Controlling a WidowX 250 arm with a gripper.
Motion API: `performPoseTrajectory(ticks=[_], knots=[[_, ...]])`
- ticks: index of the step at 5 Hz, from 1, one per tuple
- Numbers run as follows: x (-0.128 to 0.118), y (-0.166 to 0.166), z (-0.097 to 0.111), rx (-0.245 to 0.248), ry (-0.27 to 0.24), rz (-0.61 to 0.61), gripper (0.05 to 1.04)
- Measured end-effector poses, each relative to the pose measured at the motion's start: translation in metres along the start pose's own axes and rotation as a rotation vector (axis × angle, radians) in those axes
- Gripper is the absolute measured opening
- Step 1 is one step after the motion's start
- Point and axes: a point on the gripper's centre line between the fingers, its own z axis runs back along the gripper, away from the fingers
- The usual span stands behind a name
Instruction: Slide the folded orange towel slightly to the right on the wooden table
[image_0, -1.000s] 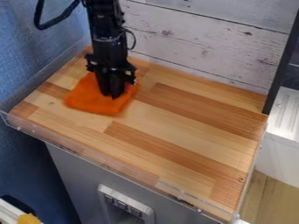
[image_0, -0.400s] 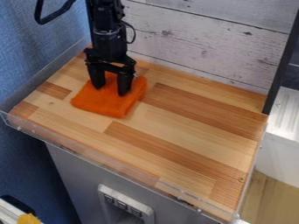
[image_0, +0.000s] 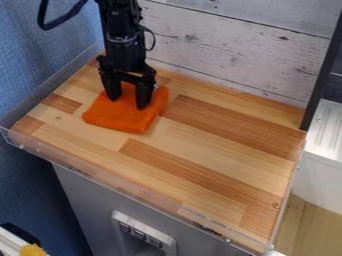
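Observation:
The black gripper hangs over the back left part of the wooden work surface, its two fingers spread apart and pointing down. Directly under it lies an orange folded cloth, roughly square and flat. Both fingertips are at or just above the cloth's upper half; whether they press on it I cannot tell. Part of the cloth's back edge is hidden behind the gripper.
A clear low rim runs along the front edge. White plank wall stands behind, blue wall at left. A black post rises at the back right corner, beside a white ridged surface.
The gripper's fingers were close together on the cloth and have opened. The cloth has shifted slightly to the right and lies flatter.

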Motion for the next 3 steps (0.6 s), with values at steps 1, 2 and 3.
performPoseTrajectory(ticks=[1, 2, 3], knots=[[-0.001, 0.0003, -0.0033, 0.005, -0.015, 0.002, 0.996], [-0.0016, -0.0007, -0.0039, 0.003, -0.012, -0.005, 0.995], [-0.0039, -0.0009, -0.0036, -0.002, 0.003, -0.005, 0.995]])
